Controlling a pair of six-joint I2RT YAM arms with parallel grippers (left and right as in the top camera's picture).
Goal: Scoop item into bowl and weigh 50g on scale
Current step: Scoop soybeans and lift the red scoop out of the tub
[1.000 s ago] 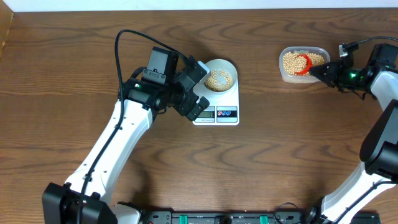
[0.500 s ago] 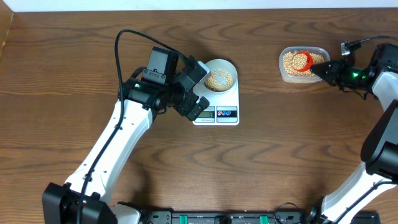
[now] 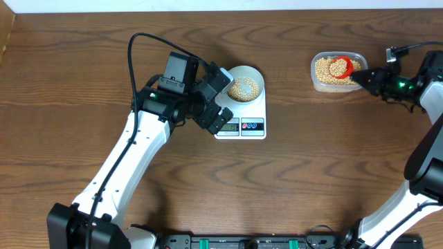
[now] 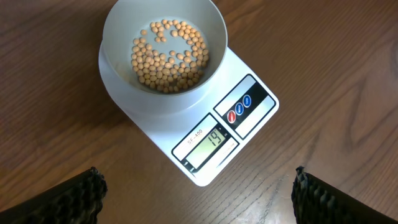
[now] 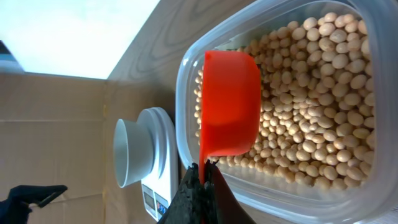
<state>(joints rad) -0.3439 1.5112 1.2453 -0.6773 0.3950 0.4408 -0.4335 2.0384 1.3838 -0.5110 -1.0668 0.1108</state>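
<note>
Dark brown wood-grain table, evenly lit with soft shadows. Bordered along the far edge by a bright white strip. Met at the far left corner by a tan cardboard-like panel.

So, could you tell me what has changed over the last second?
The right gripper, shut on the orange scoop, drew back slightly to the right. The scoop turned from tilted to level within the tub and now appears to carry beans. The left gripper stayed open by the scale, and the bowl on it did not move.
</note>
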